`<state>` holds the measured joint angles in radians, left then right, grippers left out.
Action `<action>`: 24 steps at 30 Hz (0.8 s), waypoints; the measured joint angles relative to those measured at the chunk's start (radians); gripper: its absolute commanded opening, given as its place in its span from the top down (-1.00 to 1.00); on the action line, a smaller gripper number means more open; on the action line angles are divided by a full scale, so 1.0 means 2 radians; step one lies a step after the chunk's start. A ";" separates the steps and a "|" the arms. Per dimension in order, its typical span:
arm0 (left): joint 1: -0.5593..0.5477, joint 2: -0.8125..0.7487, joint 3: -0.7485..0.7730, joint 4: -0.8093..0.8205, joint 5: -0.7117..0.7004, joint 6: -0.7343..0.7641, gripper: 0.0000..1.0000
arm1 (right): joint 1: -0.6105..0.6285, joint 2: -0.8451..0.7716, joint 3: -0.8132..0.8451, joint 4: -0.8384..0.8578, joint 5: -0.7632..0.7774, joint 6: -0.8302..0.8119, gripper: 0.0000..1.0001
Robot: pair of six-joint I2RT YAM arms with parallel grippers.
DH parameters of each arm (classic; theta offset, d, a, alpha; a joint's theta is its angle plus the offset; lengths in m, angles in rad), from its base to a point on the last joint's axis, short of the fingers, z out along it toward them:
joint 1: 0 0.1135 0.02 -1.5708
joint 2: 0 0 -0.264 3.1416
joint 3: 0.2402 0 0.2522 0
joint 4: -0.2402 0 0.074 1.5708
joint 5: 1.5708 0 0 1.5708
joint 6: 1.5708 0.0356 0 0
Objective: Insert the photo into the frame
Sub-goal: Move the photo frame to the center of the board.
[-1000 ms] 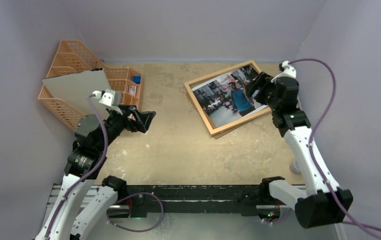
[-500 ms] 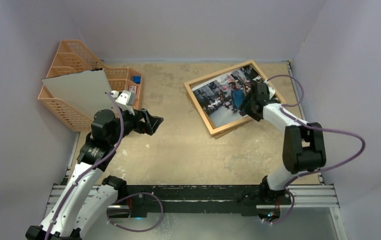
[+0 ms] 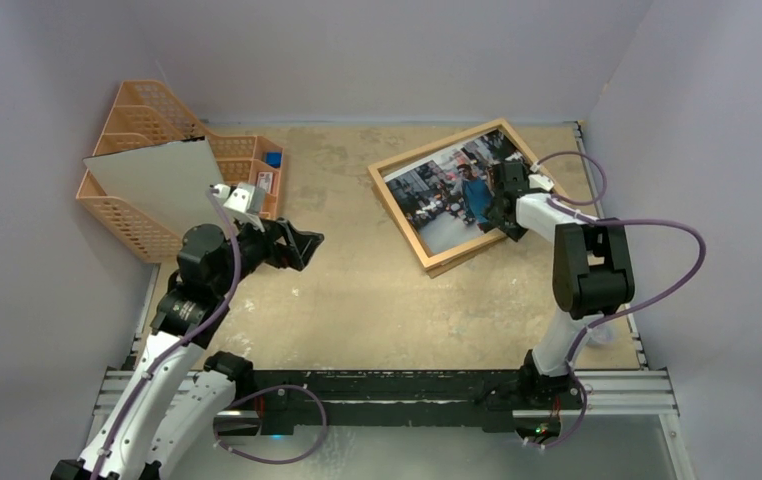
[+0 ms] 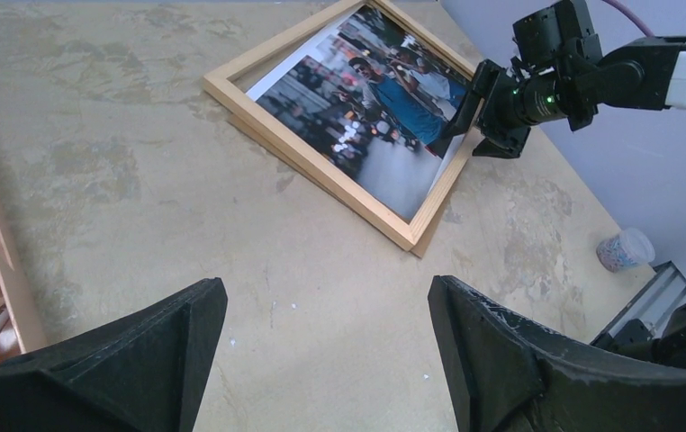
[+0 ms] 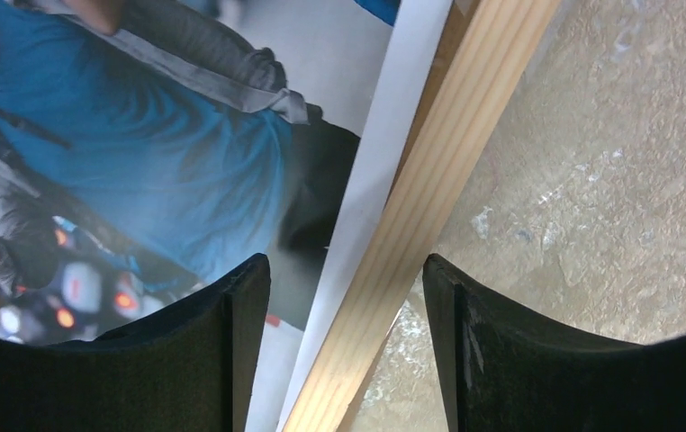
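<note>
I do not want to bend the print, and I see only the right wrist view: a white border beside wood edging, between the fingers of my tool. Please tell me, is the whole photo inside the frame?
Observer: From the top camera, the photo lies inside the edging of the frame on every side that shows. I cannot tell whether it sits flat.
Operator: Is something under the frame?
Observer: Yes, a brown panel peeks out below its near corner.
Operator: And where is the other arm?
Observer: The left tool hangs open over bare table, well apart from the frame.
</note>
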<state>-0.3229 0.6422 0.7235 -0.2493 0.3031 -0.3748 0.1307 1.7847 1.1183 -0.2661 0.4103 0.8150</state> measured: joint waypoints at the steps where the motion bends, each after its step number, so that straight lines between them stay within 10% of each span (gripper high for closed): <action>1: 0.000 0.002 0.000 -0.001 -0.004 -0.003 -0.71 | 0.000 0.004 0.000 -0.001 0.002 0.003 -0.28; 24: 0.000 0.010 -0.002 -0.014 -0.032 -0.048 -0.68 | -0.002 -0.076 -0.027 -0.040 0.051 0.050 0.95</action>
<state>-0.3229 0.6621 0.7193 -0.2771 0.2382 -0.4717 0.1257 1.6337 1.0641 -0.3458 0.5117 0.9157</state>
